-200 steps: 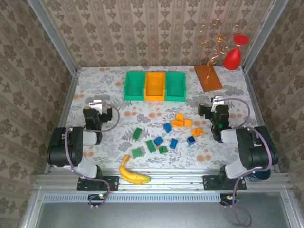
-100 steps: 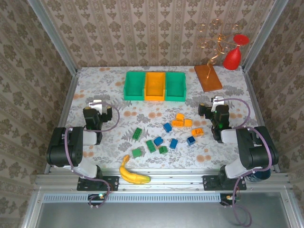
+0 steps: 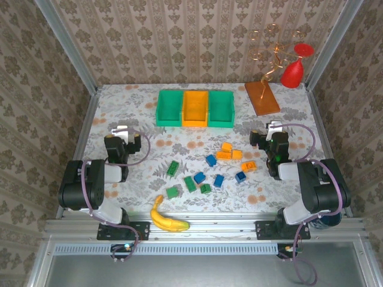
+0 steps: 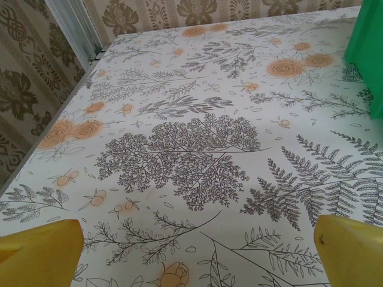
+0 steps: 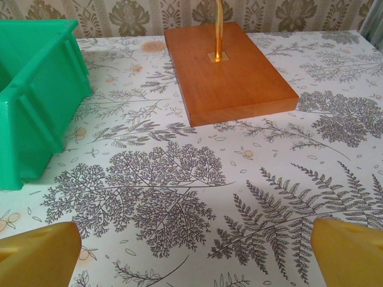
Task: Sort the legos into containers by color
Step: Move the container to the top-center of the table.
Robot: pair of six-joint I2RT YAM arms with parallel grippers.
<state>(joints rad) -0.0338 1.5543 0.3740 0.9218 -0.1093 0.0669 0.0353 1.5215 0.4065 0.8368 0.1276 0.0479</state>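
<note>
Small legos lie scattered in the middle of the floral table: green ones toward the left, blue ones in the centre, orange ones toward the right. Three containers stand in a row at the back: a green bin, an orange bin and another green bin. My left gripper rests at the left, open over bare cloth. My right gripper rests at the right of the bricks, also open with nothing between its fingers. A green bin's wall lies ahead-left of it.
A yellow banana lies near the front edge. A brown-orange board carrying a wire stand sits at the back right, seen close ahead in the right wrist view. A red glass hangs beside it. Patterned walls enclose the table.
</note>
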